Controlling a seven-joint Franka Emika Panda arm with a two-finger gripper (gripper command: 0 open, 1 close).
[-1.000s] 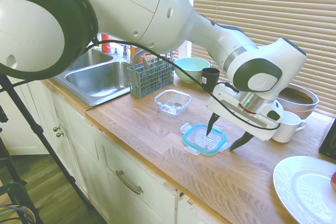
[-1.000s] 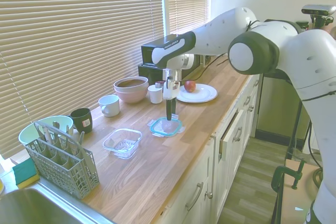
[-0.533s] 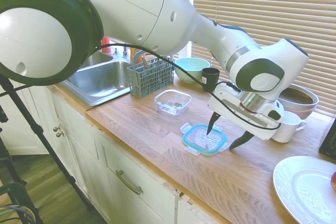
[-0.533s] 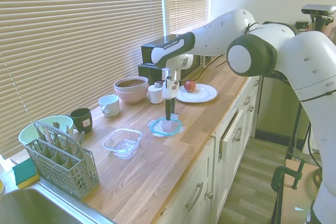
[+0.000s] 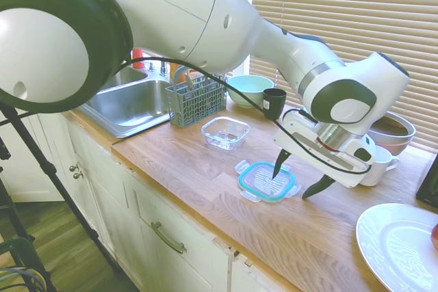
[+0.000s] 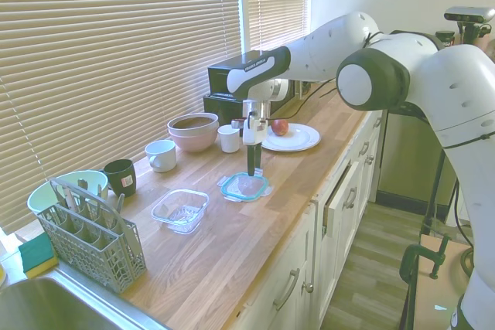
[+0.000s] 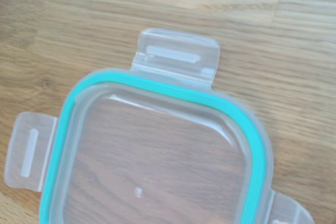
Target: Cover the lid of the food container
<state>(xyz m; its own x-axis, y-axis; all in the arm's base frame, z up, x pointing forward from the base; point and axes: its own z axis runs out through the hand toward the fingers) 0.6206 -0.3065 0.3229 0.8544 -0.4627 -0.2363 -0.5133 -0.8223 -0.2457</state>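
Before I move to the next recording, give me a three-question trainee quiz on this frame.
1. True or false: the lid already sits on the food container.
2. The gripper is: A) shut on the lid, B) open above the lid, C) inside the green bowl.
3. Fill in: the lid lies flat on the wooden ____.

Key: 1 false, they lie apart. 2 B. 3 counter.
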